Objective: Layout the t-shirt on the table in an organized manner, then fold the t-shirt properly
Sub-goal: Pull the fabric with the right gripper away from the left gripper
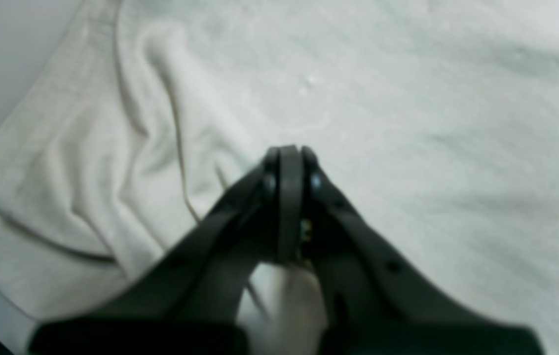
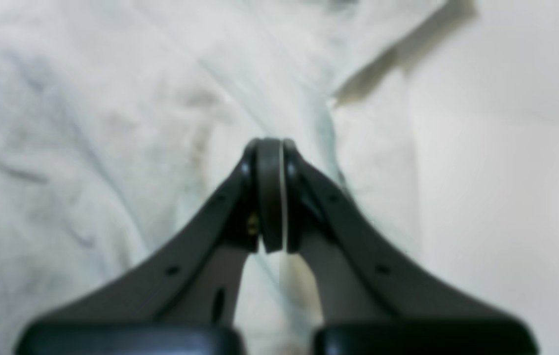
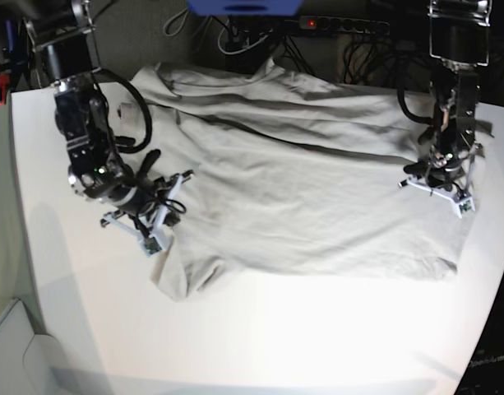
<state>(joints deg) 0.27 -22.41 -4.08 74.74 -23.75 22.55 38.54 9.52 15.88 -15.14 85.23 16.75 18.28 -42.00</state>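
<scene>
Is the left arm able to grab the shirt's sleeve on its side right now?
Probably yes. The left gripper is shut and sits right over the t-shirt near that edge, with the bunched sleeve close beside it. Nothing blocks the way, but its jaws must open first.

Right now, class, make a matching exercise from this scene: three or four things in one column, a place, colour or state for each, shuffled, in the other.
Column one:
1. t-shirt
2. table
3. left end effector
4. power strip

Column two:
A. white, bare in front
B. shut, over the cloth
C. spread out, wrinkled
D. behind the far edge

Pairs: 1-C, 2-A, 3-B, 4-D
</scene>
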